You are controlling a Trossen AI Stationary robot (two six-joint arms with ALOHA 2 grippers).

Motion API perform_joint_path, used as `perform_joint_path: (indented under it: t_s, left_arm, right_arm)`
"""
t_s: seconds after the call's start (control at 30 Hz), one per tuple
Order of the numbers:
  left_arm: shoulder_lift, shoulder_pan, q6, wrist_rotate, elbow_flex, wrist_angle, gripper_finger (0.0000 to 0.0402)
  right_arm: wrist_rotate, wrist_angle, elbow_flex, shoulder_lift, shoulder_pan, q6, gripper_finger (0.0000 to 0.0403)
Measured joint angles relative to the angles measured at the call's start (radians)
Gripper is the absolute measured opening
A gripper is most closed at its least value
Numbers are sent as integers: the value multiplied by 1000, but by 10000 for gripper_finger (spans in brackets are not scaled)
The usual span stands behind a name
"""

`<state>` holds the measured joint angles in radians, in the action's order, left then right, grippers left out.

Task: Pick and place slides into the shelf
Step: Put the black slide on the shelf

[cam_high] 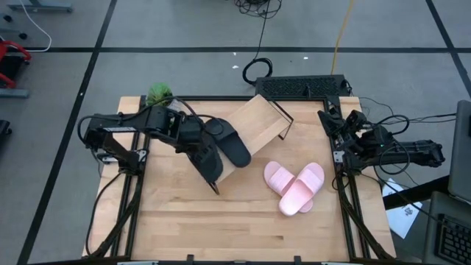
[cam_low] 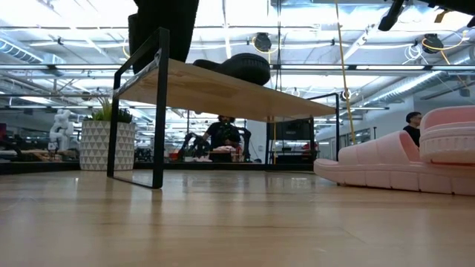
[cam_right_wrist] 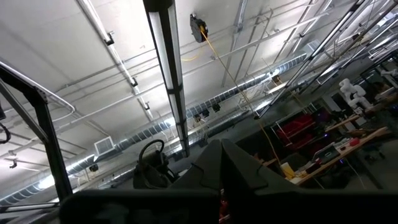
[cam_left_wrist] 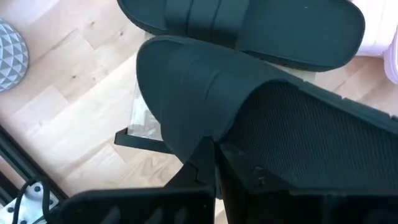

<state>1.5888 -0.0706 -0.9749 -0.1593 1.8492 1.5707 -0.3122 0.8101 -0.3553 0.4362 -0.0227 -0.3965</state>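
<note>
— Where are the slides right now?

— One black slide [cam_high: 234,145] lies on top of the shelf [cam_high: 261,118], near its left end. The second black slide [cam_high: 207,158] is pinched in my left gripper [cam_high: 197,147], fingers clamped on its edge, and it hangs over the shelf's left end, just beside the first. The pink pair [cam_high: 296,186] sits on the table [cam_high: 221,221] in front of the shelf's right half, one slide overlapping the other, apart from the shelf.

— And the shelf itself?

— It lies diagonally across the back middle of the table, tilted in the overhead view. From table height it reads as a wooden top on dark legs, with the black slide resting on it.

— Your other hand?

— My right gripper [cam_high: 333,121] is shut on nothing, parked at the table's right edge, its camera aimed at the ceiling.

— Anything else nearby?

— A small green plant [cam_high: 159,93] in a patterned pot at the back left corner.
</note>
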Motion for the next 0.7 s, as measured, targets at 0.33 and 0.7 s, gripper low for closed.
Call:
perform_joint_path:
  t_s: [0.33,0.7]
  left_arm:
    - [12,35,24,12,-71,-12,0]
    - [16,38,13,-16,-93,3,0]
  right_arm:
    - [2,0,0,0,0,0,0]
    - [1,0,0,0,0,0,0]
